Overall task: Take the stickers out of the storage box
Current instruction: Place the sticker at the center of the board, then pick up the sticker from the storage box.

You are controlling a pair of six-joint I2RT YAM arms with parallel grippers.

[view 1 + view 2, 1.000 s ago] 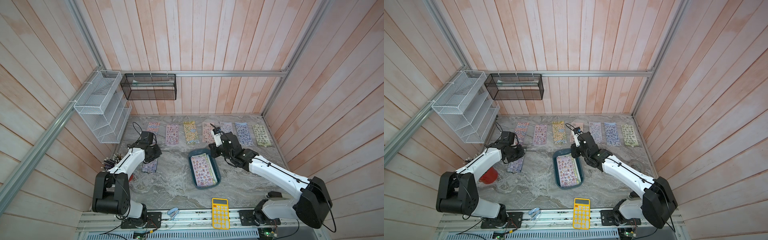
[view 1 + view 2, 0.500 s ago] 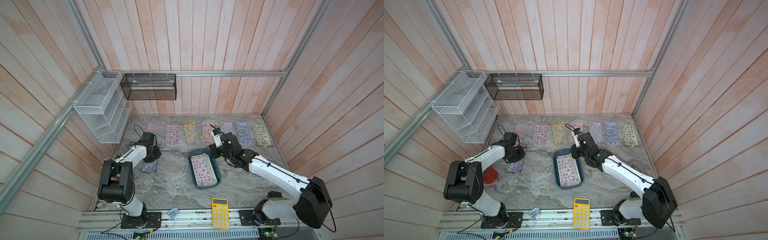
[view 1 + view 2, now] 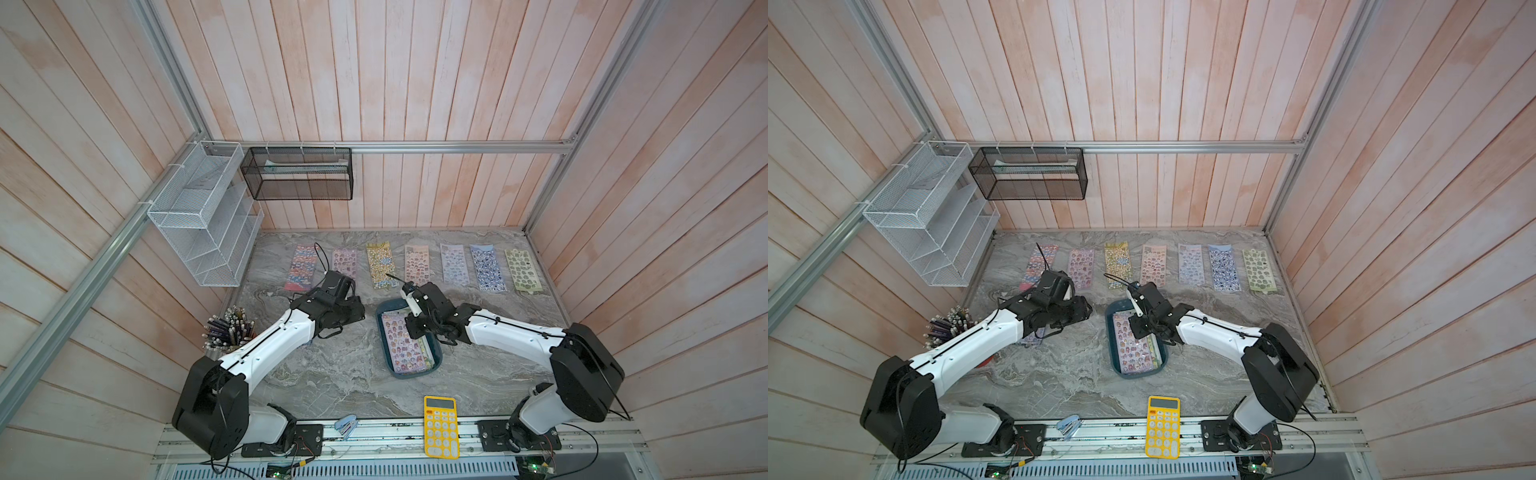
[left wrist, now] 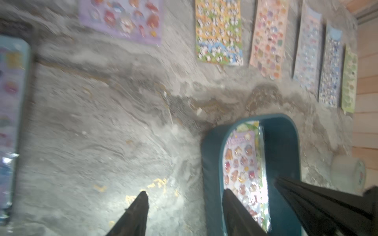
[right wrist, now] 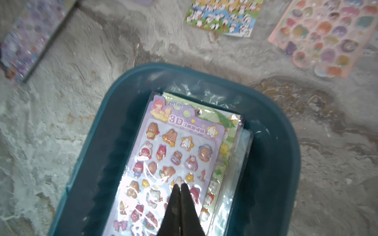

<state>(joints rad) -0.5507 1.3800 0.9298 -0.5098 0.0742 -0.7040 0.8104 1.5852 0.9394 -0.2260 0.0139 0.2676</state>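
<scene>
**Stickers [image 5: 173, 155] wait stacked in the storage box [image 5: 184, 70]**

You are partway through. Seven sheets [image 3: 415, 266] lie in a row along the far edge of the table [image 3: 332, 374]. An eighth sheet [image 3: 1032, 338] lies partly under the left arm, and a small stack sits in the box at mid-table.

The right gripper [image 5: 181, 185] has its jaws closed tip to tip, coming down just above the lilac top sheet. It has hold of nothing that you can see. The left gripper [image 4: 185, 206] hovers just beside the box's rim, jaws parted and empty.

The step in hand looks like lifting that top sheet. It lies flat and glossy, so you probably need one edge raised before a pinch will bite. Sliding it against the box wall may do that.

Open room lies to the left and right of the box. The far row has little space.
</scene>
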